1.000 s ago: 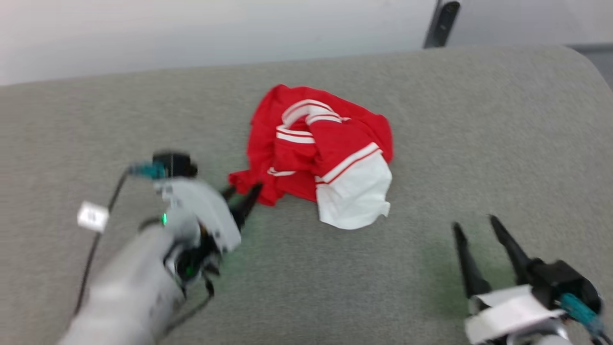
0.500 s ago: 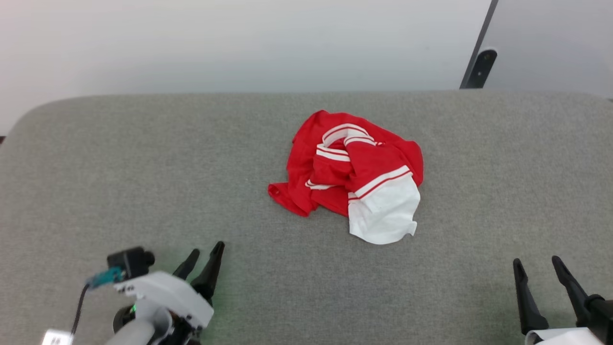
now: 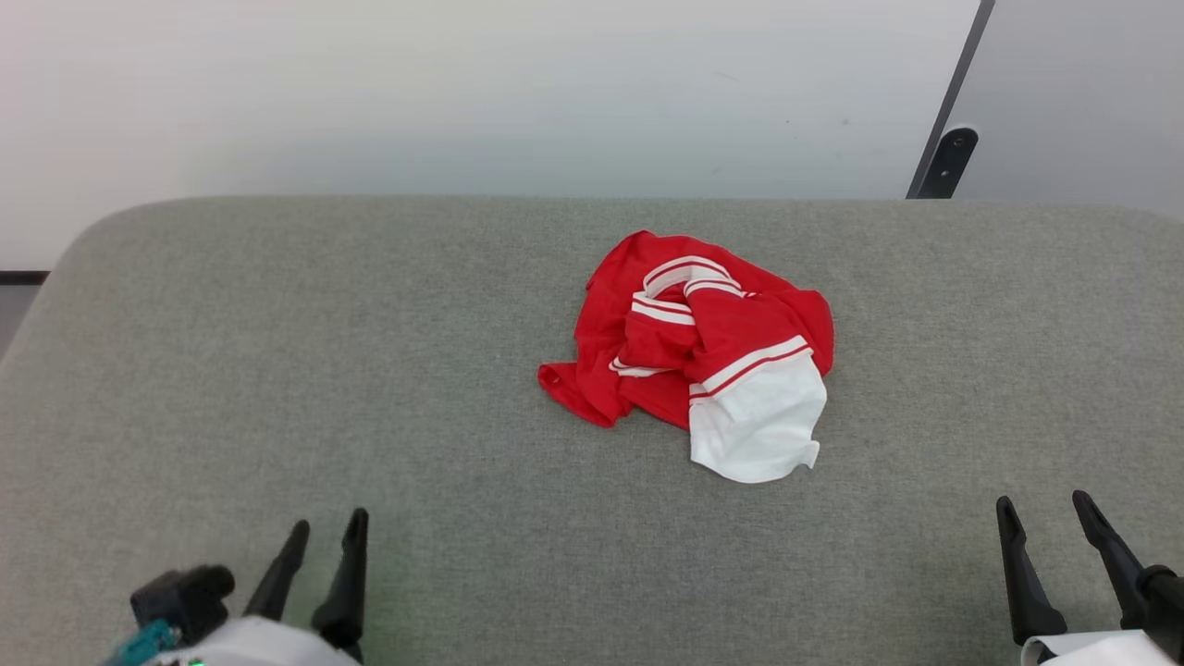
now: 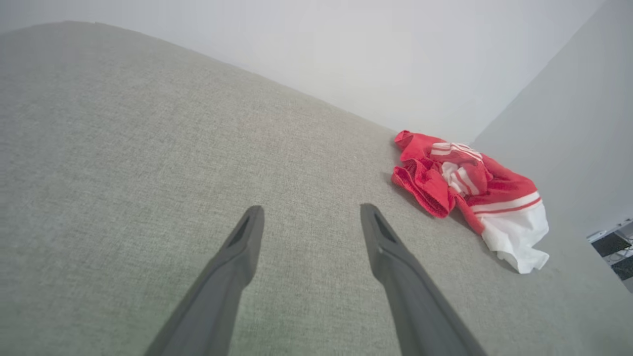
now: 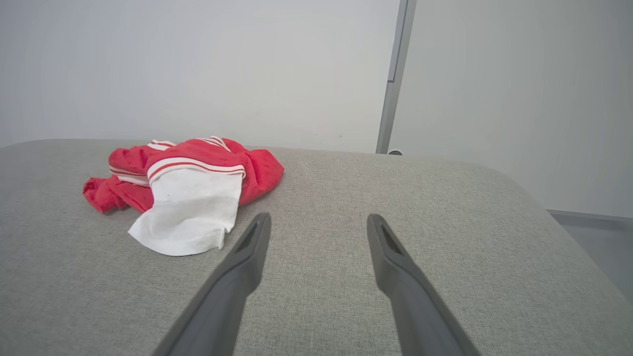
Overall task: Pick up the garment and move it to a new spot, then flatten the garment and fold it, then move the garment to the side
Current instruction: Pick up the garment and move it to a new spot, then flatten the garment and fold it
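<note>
The garment (image 3: 694,356) lies crumpled in a heap near the middle of the grey fabric surface (image 3: 277,370), red with striped bands and one white sleeve end (image 3: 754,430) spread toward me. It also lies at the right of the left wrist view, garment (image 4: 465,185), and at the left of the right wrist view, garment (image 5: 183,183). My left gripper (image 3: 326,529) stands open at the lower left, well short of the cloth, nothing between its fingers. My right gripper (image 3: 1045,507) is open at the lower right, also empty and apart from the cloth.
The grey surface has rounded corners; its far edge meets a pale wall (image 3: 462,92). A dark bracket on a slanted panel seam (image 3: 943,162) stands behind the far right edge. Bare fabric lies all around the heap.
My left gripper has drawn back from the garment's left edge to the lower left and let it lie. The head camera has risen, shifting the whole picture. The right gripper stays low right.
</note>
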You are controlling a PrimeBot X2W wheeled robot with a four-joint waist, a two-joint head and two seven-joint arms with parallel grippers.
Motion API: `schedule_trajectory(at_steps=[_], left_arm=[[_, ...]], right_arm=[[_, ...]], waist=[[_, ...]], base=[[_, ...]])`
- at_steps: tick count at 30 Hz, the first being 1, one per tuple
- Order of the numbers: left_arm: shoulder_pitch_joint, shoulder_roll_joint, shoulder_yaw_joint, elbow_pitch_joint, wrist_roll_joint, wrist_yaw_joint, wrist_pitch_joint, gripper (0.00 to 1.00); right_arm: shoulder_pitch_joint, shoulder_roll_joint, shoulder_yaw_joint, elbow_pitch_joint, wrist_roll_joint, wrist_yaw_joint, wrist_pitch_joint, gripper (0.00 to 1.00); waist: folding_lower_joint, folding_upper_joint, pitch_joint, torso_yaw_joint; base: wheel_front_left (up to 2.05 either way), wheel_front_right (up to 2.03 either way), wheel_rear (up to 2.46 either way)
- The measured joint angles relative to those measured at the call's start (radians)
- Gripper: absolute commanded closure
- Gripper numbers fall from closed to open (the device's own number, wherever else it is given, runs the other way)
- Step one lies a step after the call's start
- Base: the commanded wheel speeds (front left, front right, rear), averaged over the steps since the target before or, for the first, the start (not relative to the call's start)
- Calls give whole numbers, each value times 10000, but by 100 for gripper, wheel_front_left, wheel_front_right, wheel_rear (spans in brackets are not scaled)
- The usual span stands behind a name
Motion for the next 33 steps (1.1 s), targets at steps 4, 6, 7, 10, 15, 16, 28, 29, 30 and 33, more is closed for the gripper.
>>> schedule_trajectory(at_steps=[4, 6, 7, 10, 15, 16, 28, 29, 30, 33], left_arm=[[673, -286, 928, -497, 1317, -146, -2, 0], [875, -412, 1267, -679, 2000, -291, -2, 0], [960, -520, 1488, -817, 2347, -303, -2, 0], [1189, -736, 2002, -1248, 3480, -433, -2, 0], [1583, -1216, 2746, -2115, 5037, -566, -2, 0], [1667, -1292, 2817, -2220, 5308, -598, -2, 0], [2121, -2274, 3638, -2337, 6489, -1083, -2, 0], [2121, -2320, 3662, -2337, 6546, -1093, -2, 0], [2121, -2359, 3674, -2330, 6594, -1164, -2, 0], [2118, -2522, 3699, -2297, 6748, -1254, -2, 0]], right_arm=[[-12, -36, -13, -81, 0, 0, 6, 0], [-34, -35, -21, -100, -6, 0, 12, 0], [-51, -35, -50, -113, -13, 0, 10, 0], [-80, 42, -119, -157, 61, 0, 0, 0], [-99, 113, -207, -345, 73, 0, 8, 0], [-103, 134, -222, -385, 75, 0, 8, 0], [-10, 334, -251, -230, 117, 0, 0, 0], [-10, 326, -245, -209, 121, 0, -2, 0], [-10, 309, -222, -190, 121, 0, 2, 0], [-47, 142, 44, -153, 119, 0, 155, 0]], waist=[[-1, 0, 13, -13], [0, 0, 17, -40], [0, 0, 16, -52], [0, 0, 1, -92], [0, 0, 9, -147], [0, 0, 13, -156], [0, 0, 15, -123], [0, 0, 9, -112], [0, 0, 4, -95], [0, 0, -7, -9]], base=[[0, 0, 0], [0, 0, 0], [0, 0, 0], [0, 0, 0], [0, 0, 0], [0, 0, 0], [0, 0, 0], [0, 0, 0], [0, 0, 0], [0, 0, 0]])
